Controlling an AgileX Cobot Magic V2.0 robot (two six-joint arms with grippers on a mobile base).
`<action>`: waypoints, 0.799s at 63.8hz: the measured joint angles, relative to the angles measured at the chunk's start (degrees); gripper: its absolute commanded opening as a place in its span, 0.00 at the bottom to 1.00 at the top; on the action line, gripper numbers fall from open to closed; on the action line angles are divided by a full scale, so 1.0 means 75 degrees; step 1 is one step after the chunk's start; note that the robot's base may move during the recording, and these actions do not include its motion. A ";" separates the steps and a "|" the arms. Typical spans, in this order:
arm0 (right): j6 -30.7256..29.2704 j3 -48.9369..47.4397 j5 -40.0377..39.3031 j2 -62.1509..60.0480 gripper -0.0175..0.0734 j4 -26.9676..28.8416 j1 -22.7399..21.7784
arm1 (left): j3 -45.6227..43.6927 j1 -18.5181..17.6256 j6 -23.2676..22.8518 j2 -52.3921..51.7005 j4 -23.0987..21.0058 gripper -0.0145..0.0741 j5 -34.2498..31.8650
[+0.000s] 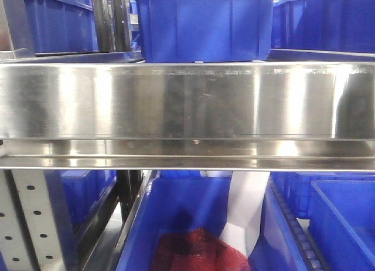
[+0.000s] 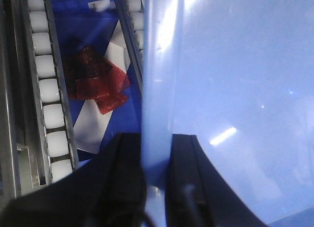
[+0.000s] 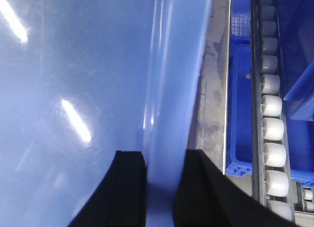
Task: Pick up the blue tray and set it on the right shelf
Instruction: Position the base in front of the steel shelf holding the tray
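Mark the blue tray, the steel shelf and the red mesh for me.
blue tray [image 2: 235, 89], left wrist view, its broad glossy face.
steel shelf [image 1: 187, 101], front view, middle of its front lip.
red mesh [image 2: 95, 82], left wrist view, its centre.

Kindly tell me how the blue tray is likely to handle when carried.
Probably slippery: the blue tray looks glossy, with glare streaks. Likely light and flexible: its wall looks thin where the left end effector and right end effector pinch it.

Glare streaks the right shelf [image 1: 187, 101] and blue tray [image 3: 73, 89].
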 measured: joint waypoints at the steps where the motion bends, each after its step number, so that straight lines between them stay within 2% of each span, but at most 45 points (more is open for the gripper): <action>1: 0.0000 0.0000 0.0000 0.0000 0.25 0.0000 0.0000 | 0.0000 0.0000 0.0000 0.0000 0.0000 0.11 0.0000; 32: 0.0000 0.0000 0.0000 0.0000 0.25 0.0000 0.0000 | 0.0000 0.0000 0.0000 0.0000 0.0000 0.11 0.0000; 51: 0.0000 0.0000 0.0000 0.0000 0.25 -0.0110 0.0000 | 0.0000 0.0000 0.0000 0.0000 -0.0202 0.11 0.0000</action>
